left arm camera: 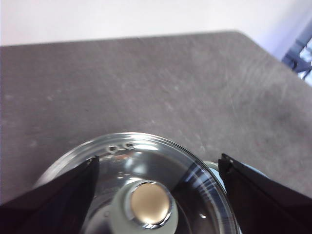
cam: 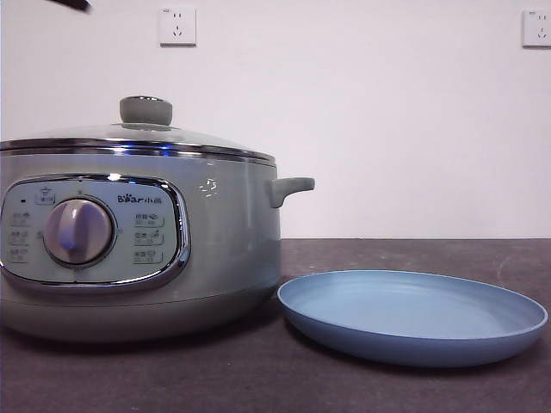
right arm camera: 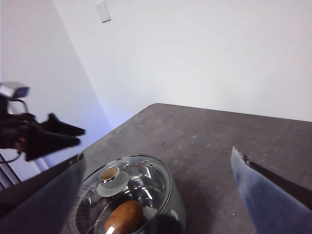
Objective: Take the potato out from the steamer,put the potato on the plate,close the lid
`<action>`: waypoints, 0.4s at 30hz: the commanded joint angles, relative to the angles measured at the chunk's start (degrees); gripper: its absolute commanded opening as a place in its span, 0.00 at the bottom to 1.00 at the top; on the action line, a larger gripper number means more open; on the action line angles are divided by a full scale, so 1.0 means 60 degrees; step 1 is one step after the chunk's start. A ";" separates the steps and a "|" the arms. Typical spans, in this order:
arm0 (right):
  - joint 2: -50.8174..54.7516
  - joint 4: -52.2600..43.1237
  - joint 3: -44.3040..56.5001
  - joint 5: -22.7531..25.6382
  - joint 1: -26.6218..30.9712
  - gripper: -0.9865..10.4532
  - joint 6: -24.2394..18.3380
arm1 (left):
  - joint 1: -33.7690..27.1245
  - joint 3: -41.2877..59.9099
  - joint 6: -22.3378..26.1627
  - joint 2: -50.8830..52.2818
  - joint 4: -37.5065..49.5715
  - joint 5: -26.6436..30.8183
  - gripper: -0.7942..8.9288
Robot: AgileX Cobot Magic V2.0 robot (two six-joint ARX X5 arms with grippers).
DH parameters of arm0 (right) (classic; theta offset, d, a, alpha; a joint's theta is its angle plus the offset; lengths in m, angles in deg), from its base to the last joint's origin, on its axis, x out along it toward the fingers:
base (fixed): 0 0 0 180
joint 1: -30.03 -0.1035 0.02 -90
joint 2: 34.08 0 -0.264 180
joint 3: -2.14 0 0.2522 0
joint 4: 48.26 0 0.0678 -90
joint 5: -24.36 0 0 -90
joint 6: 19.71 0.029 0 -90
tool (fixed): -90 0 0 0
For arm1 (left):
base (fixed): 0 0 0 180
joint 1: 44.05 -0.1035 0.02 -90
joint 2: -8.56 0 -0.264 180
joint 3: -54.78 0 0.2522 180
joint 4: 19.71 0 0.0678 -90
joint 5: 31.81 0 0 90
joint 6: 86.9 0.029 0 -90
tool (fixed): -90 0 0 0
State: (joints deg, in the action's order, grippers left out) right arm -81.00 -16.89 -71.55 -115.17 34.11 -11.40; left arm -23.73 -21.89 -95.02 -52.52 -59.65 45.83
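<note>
Glass lid (cam: 138, 138) atop sage-green steamer (cam: 224, 249)

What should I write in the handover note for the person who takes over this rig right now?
Left gripper: open, empty, above the lid, fingers either side of its knob.
Right gripper: open, empty, held high above the table.
The lid is on the steamer, closed. The potato is inside, seen through the glass.
The plate lies beside the steamer, with nothing on it.
Done: nothing yet.
Left: lift the lid, move the potato to the plate, close the lid.
</note>
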 commanded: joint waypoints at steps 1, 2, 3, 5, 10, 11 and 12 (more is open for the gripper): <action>0.0007 -0.0047 -0.0025 0.0018 -0.0073 0.53 -0.0044 | 0.0659 0.0018 0.0157 -0.0455 0.0280 0.0579 0.51; 0.0007 -0.0047 -0.0025 0.0018 -0.0087 0.53 -0.0044 | 0.0889 0.0018 0.0160 -0.0627 0.0324 0.0885 0.51; 0.0007 -0.0029 -0.0025 0.0018 -0.0095 0.53 -0.0044 | 0.1060 0.0018 0.0182 -0.0754 0.0342 0.1151 0.51; 0.0007 0.0062 -0.0025 0.0018 -0.0098 0.53 -0.0051 | 0.1370 0.0018 0.0255 -0.1013 0.0331 0.1643 0.51; 0.0007 0.0299 -0.0025 0.0022 -0.0138 0.53 -0.0084 | 0.1708 0.0018 0.0339 -0.1483 0.0182 0.2186 0.51; 0.0007 0.0324 -0.0025 0.0022 -0.0138 0.53 -0.0084 | 0.1756 0.0018 0.0339 -0.1574 0.0113 0.2350 0.51; 0.0007 0.0339 -0.0025 0.0022 -0.0138 0.53 -0.0084 | 0.1789 0.0018 0.0364 -0.1654 0.0025 0.2539 0.51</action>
State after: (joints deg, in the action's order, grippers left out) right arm -81.00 -14.71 -71.55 -115.11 33.41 -11.55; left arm -13.37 -21.89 -93.73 -61.81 -59.21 60.19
